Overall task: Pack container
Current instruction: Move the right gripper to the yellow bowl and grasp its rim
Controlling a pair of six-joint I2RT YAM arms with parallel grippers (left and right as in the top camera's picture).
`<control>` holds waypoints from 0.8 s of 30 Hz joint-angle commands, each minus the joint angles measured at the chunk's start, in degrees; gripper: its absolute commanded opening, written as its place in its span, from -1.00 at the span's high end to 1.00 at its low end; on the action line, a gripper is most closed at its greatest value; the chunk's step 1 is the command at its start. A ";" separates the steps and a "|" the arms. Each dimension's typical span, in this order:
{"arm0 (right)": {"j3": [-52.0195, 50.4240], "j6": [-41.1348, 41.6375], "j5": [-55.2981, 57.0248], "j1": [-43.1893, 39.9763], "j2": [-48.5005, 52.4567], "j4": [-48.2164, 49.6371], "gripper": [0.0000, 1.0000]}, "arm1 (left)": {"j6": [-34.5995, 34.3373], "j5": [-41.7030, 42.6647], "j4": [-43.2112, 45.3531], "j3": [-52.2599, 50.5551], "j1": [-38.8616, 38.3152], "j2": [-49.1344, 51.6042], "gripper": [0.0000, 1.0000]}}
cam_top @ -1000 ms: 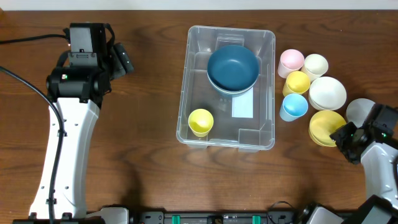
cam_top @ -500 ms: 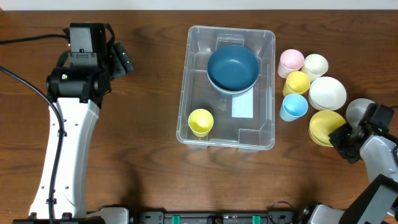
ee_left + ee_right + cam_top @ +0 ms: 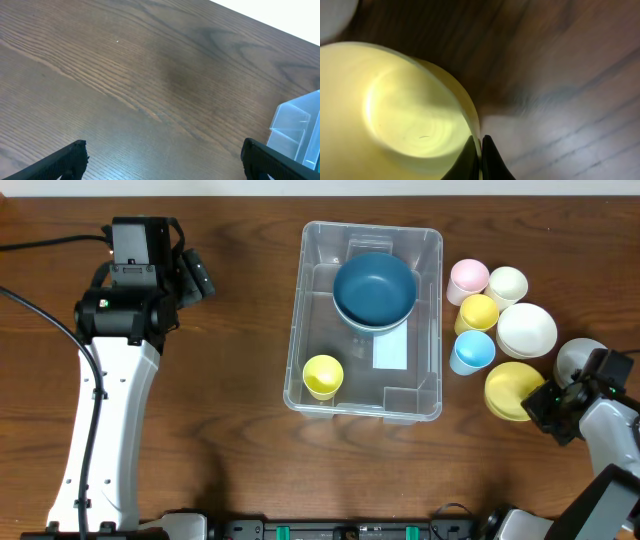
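The container (image 3: 298,330) stands upright on the table (image 3: 230,390), open side up, near the middle of the table. Its white label (image 3: 390,352) shows through the clear bottom.

Contents: a dark blue bowl (image 3: 374,288) sits in the far half of the container. A yellow cup (image 3: 322,375) stands in the near left corner, mouth up.

Items on the table to the right of the container:
- a pink cup (image 3: 468,278) and a cream cup (image 3: 507,284) side by side, furthest back;
- a second yellow cup (image 3: 478,311) and a light blue cup (image 3: 472,351) closest to the container's right wall;
- a white bowl (image 3: 527,329) beyond these;
- a yellow bowl (image 3: 512,388) at the near end of the group;
- a grey bowl (image 3: 575,358) furthest from the container, partly hidden by the right arm.

Right hand (image 3: 548,402): it is at the yellow bowl's edge on the side away from the container. The right wrist view shows the two fingertips (image 3: 470,157) pinched together on that bowl's rim, clenched on it.

Left hand (image 3: 195,275): it is well to the left of the container, over bare table. The left wrist view shows its fingers spread wide and holding nothing, with one corner of the container (image 3: 300,130) at the right edge.
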 commanded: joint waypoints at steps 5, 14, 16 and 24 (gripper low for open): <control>4.35 -4.94 -3.04 1.07 -9.75 -7.80 0.97 | 0.13 -0.46 -0.15 0.61 0.24 0.22 -0.97; 21.00 -6.95 -3.67 10.27 -17.79 -20.63 0.97 | 0.13 -0.46 -0.15 0.61 0.24 0.22 -0.96; 24.48 -8.35 -4.00 15.67 -17.73 -21.35 0.97 | 0.13 -0.46 -0.15 0.61 0.24 0.22 -0.96; 27.56 -9.60 -0.94 40.63 -14.69 -15.54 0.98 | 0.13 -0.46 -0.15 0.61 0.24 0.22 -0.96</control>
